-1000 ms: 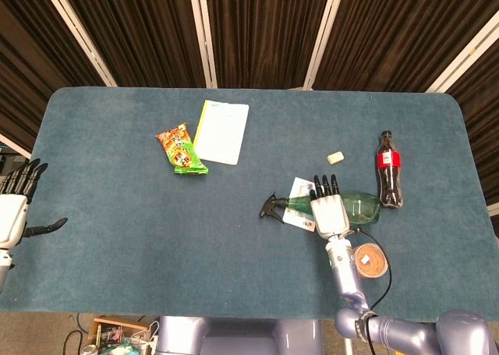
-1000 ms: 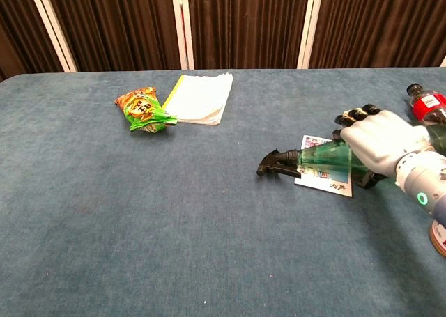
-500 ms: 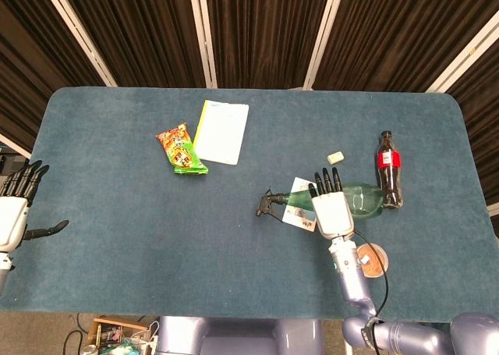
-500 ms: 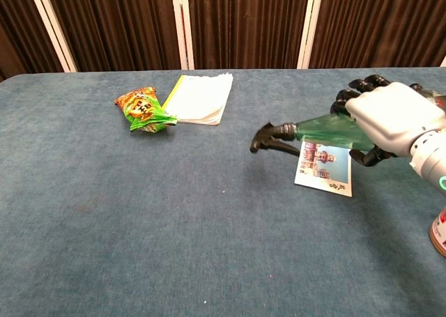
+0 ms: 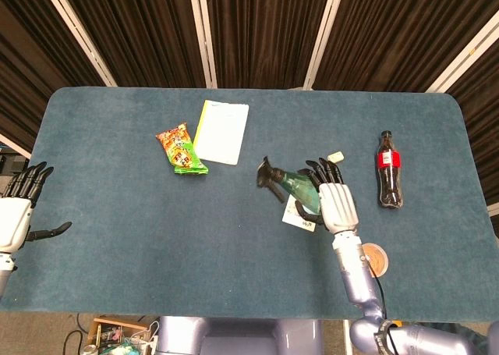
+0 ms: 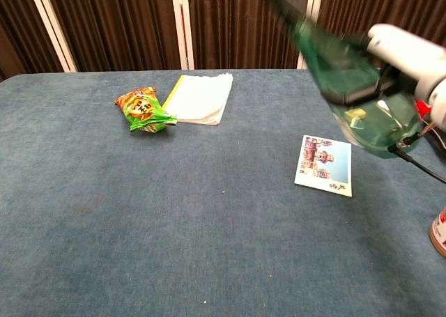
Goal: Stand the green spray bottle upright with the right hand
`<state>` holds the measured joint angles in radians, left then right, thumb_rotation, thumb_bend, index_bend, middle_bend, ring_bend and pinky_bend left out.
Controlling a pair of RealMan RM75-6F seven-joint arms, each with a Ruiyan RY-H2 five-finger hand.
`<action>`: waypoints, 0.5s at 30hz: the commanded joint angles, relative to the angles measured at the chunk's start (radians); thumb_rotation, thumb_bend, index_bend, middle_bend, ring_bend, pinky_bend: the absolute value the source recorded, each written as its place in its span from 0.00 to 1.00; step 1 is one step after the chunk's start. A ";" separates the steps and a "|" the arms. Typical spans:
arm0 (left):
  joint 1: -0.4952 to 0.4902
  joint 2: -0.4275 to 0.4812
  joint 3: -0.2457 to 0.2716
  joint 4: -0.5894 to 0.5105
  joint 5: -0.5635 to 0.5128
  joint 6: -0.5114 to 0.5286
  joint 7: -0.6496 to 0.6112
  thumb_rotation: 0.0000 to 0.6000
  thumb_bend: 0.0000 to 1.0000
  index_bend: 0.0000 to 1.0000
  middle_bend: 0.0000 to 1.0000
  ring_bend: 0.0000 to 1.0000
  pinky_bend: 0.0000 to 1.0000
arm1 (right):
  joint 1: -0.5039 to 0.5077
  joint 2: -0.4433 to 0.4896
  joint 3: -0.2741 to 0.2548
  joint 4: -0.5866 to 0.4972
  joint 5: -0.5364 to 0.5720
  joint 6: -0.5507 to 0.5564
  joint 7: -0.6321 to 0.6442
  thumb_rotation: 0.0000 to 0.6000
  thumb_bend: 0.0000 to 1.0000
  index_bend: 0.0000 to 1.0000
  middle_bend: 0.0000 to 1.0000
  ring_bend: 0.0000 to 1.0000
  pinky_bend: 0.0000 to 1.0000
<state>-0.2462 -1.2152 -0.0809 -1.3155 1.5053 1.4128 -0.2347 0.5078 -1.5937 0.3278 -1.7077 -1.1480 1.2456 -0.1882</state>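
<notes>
On the blue surface I see: snack packet, white notepad, picture card, eraser, cola bottle, tape roll.

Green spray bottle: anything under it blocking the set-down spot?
The right hand holds the green spray bottle tilted, off the table. A picture card lies flat roughly below it; bare cloth surrounds the card.
</notes>
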 commanded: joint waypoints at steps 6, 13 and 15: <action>-0.003 -0.003 0.003 -0.005 0.001 -0.006 0.015 1.00 0.07 0.00 0.00 0.00 0.09 | -0.108 0.209 0.142 -0.155 0.039 -0.285 0.772 1.00 0.49 0.88 0.16 0.00 0.00; -0.004 -0.005 0.000 -0.005 -0.009 -0.013 0.023 1.00 0.07 0.00 0.00 0.00 0.09 | -0.158 0.187 0.118 -0.051 -0.159 -0.259 1.093 1.00 0.49 0.88 0.16 0.00 0.00; -0.005 -0.006 0.001 -0.005 -0.009 -0.016 0.023 1.00 0.07 0.00 0.00 0.00 0.09 | -0.169 0.161 0.101 -0.018 -0.209 -0.219 1.145 1.00 0.49 0.88 0.16 0.00 0.00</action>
<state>-0.2510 -1.2206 -0.0806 -1.3202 1.4966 1.3983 -0.2116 0.3805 -1.4228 0.4405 -1.7827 -1.2488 1.0067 0.8373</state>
